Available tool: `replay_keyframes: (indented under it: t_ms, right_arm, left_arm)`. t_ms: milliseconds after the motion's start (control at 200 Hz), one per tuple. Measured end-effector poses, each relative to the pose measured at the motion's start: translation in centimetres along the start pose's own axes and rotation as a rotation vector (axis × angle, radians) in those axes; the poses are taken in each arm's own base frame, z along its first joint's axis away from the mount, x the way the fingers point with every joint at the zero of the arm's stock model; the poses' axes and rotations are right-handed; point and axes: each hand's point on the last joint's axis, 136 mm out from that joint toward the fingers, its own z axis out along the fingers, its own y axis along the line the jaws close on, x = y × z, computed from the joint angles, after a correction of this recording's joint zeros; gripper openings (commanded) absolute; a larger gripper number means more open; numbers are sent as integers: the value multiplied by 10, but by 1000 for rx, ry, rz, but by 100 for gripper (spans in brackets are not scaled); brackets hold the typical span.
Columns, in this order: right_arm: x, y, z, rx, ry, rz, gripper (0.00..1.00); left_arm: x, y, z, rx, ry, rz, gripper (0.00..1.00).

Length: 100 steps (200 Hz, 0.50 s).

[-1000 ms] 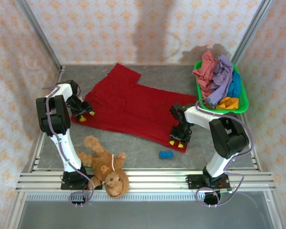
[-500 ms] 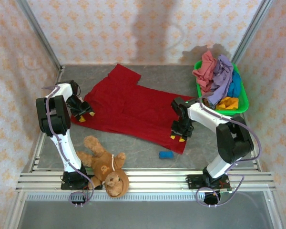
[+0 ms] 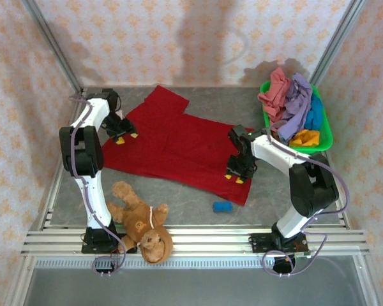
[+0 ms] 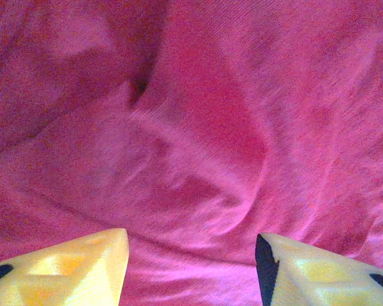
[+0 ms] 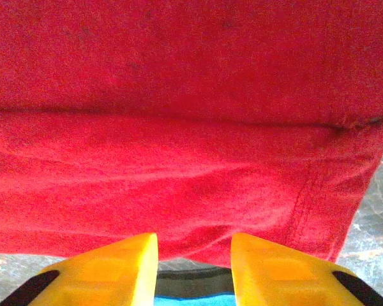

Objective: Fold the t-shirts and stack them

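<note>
Your right gripper (image 3: 235, 178) has lifted and drawn back from the near-right hem of the big dark red cloth t-shirt (image 3: 179, 143) spread mid-way across the grey table (image 3: 179, 204), fingers apart for a pinch. Farther back, your left gripper (image 3: 127, 138) has swung over its left edge, likewise unclenched.

Dark red t-shirt (image 3: 179, 145) lies spread, wrinkled, at centre; other t-shirts (image 3: 292, 105) heaped far right.

Grey table (image 3: 185, 204), red t-shirt (image 3: 179, 143), teddy (image 3: 140, 223), basket (image 3: 327, 131)
</note>
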Motion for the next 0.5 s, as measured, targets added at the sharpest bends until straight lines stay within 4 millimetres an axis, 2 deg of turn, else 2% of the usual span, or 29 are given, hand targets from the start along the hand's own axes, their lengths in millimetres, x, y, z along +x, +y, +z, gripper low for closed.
replay_keyframes:
  t_ms: [135,340,501]
  right_arm:
    - [-13,-1,11,14,-9,26,35]
    - [-39,1,23,34,-15,60,35]
    - [-64,13,29,35,-24,32,35]
  left_arm:
    - [-13,-10,13,1,-3,1,56]
    - [-21,-5,37,-30,17,-21,57]
    - [-24,-1,39,-44,11,-54,57]
